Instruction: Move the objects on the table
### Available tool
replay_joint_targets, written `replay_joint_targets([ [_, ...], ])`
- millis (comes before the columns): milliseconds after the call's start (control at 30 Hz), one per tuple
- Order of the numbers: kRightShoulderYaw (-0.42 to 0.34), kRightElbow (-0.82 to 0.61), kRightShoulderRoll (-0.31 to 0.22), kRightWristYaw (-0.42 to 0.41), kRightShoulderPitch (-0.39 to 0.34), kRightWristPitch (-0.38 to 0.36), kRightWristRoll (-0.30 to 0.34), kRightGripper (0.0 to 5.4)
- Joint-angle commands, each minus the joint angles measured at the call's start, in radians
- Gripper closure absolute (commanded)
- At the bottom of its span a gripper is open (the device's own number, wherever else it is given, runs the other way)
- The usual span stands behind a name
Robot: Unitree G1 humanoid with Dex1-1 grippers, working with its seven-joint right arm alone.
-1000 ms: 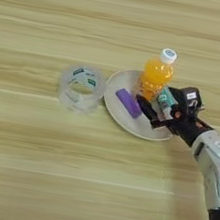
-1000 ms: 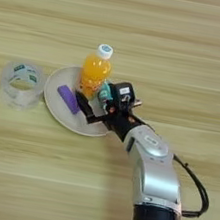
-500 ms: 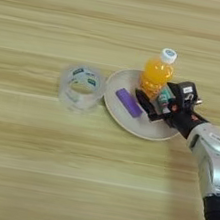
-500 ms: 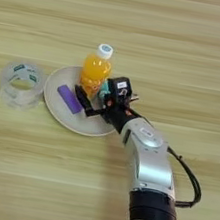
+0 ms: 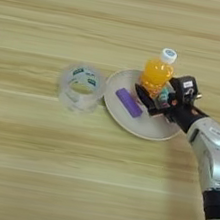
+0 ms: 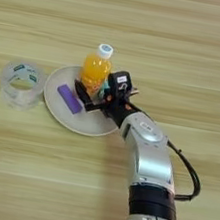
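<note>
The small bottle of orange juice (image 5: 156, 73) with a white cap stands upright on the far side of a white plate (image 5: 144, 129) on the wooden table (image 5: 46, 172). My right gripper (image 5: 154, 97) reaches in from the right, low over the plate and right against the bottle's near side. Its black fingers (image 6: 84, 95) are shut on the short teal-and-white tube (image 5: 163, 94), of which only a small teal patch shows. In the right eye view the gripper (image 6: 92, 95) sits just right of the bottle (image 6: 95, 70).
A purple block (image 5: 128, 102) lies on the plate's left part, just left of the fingertips. A clear roll of tape (image 5: 81, 87) stands on the table left of the plate. My silver forearm (image 6: 145, 153) runs down to the bottom edge.
My gripper has moved a little to the left with the tube, further over the plate and closer to the bottle. Bottle, purple block and tape roll have stayed put.
</note>
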Motion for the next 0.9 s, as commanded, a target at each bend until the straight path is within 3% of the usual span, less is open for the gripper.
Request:
replay_joint_targets([
  [33,-0.015,-0.038,-0.018,-0.025,-0.09,-0.042,0.007,0.03],
  [733,-0.023,0.012,-0.007,-0.027,-0.144,-0.056,0.028,0.03],
  [900,-0.025,0.016,-0.005,-0.027,-0.146,-0.056,0.031,0.56],
])
